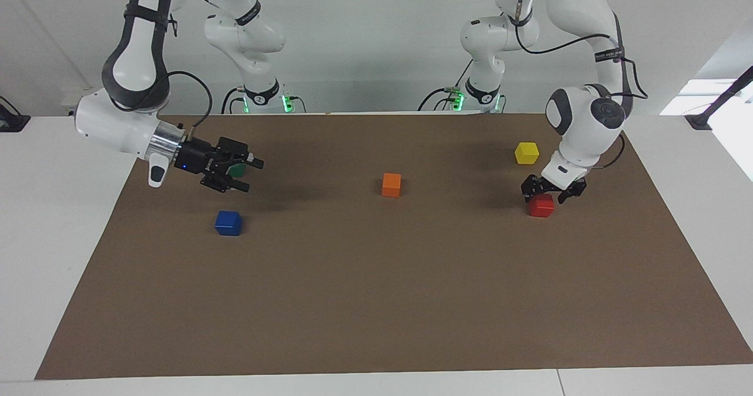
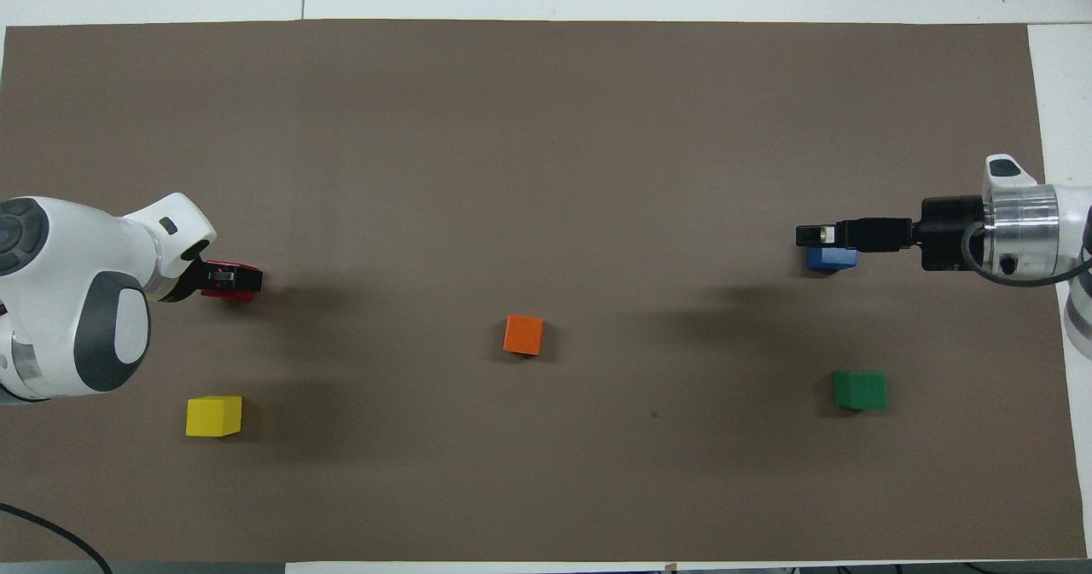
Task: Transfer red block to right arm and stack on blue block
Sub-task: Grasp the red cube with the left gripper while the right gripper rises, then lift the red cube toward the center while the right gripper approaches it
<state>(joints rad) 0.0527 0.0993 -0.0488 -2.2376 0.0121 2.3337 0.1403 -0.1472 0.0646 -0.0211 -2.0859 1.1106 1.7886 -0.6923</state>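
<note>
The yellow block and the green block sit nearest the robots, at the two ends of the brown mat. The orange block sits in the middle. The left gripper is low over the red block, fingers spread apart, one on each side. The right gripper hangs in the air with its fingers apart, holding nothing, over the mat near the blue block, which sits on the mat.

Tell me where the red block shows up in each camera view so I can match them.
Facing view: red block sits on the mat toward the left arm's end, under the left hand.
Overhead view: red block peeks out beneath that hand.
Shared landmark: the yellow block, beside it and nearer the robots.
</note>
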